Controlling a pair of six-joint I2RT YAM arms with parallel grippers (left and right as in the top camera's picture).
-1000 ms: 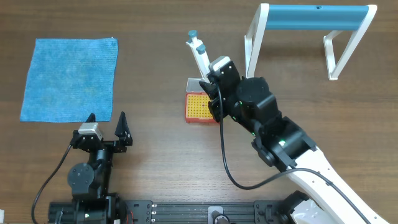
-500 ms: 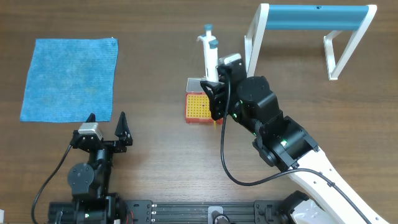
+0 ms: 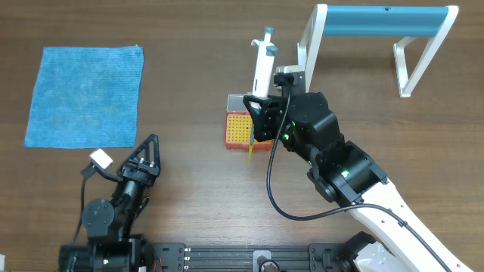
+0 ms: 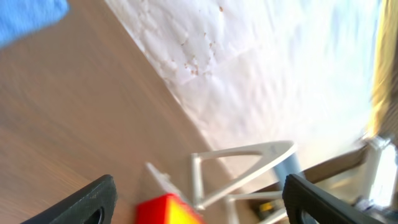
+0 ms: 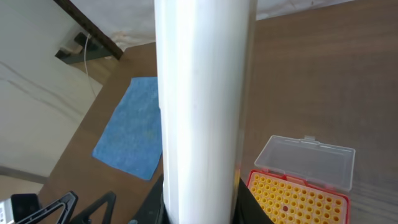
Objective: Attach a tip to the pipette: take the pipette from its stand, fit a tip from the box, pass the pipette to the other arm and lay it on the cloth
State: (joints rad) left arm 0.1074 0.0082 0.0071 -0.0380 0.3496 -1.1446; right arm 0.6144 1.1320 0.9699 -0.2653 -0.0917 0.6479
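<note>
Pipette [image 3: 262, 66] is standing nearly upright in the right tool [image 3: 262, 119], which is pinching its white barrel just above the open tip box [image 3: 236, 130] at mid-worktop [image 3: 189, 196]. A yellow tip [image 3: 250, 151] is hanging from its lower end, so the fitting step is looking done, and the upright hold is probably keeping that tip off any surface. Left tool [image 4: 199, 182] is sitting low at the near left with its fingers spread wide and facing the box, seemingly placed to receive the handover, with the blue cloth [image 3: 85, 97] lying just beyond it at the far left.
</note>
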